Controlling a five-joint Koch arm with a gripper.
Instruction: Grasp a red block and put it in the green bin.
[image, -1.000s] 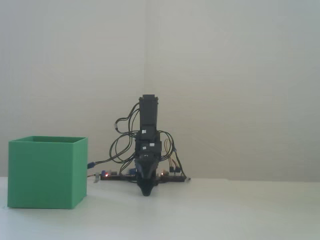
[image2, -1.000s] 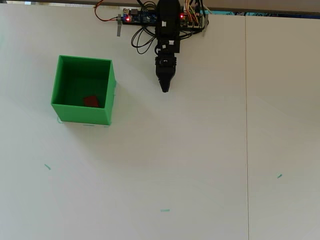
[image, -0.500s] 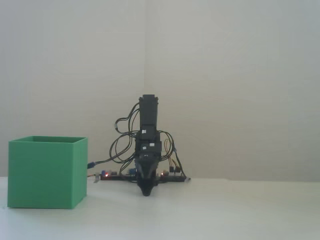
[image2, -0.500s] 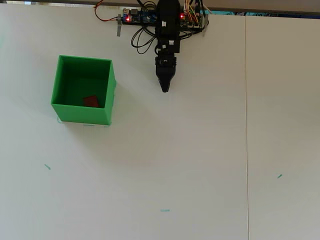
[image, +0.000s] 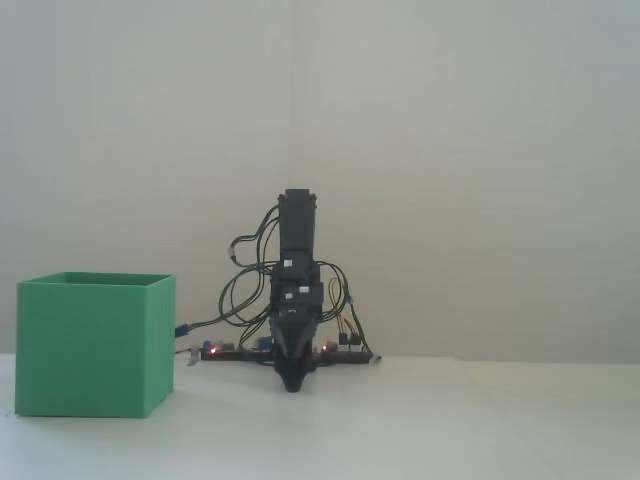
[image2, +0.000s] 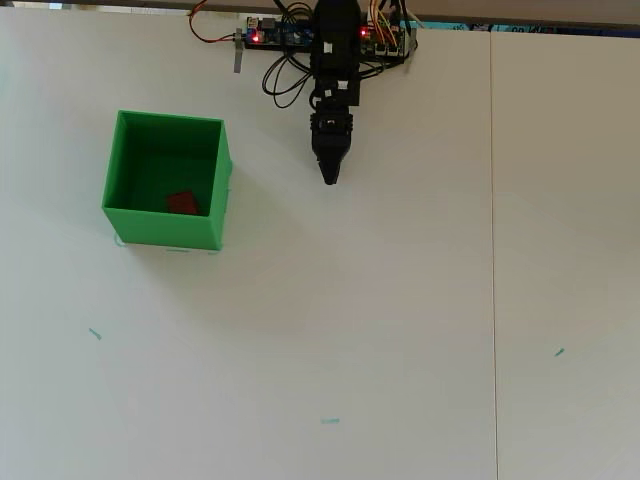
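Red block (image2: 182, 203): we find it lying on the floor of the green bin (image2: 213, 190), toward the wall nearest the bottom of the overhead view and a little right of the bin's middle. It lies flat, and its long axis runs roughly left to right in that view, turned slightly off the bin's walls. In the fixed view we cannot see the block at all; the green bin (image: 95, 345) hides it behind its solid side.

We see the arm folded back over its base at the top edge of the table (image2: 400, 320) in the overhead view, with its links stacked nearly upright in the fixed view and the gripper (image2: 329, 178) pointing down and out toward the table's middle. In the fixed view the gripper (image: 292, 385) hangs low, its tip just above the surface and in front of the circuit board (image: 240, 350) with its lit red lights. The jaws come together into a single dark point in both views, with no gap between them and nothing between them, so we read them as closed and empty.

The block sits well apart from the gripper, to its left and a little lower in the overhead view, with the bin's right wall between them.
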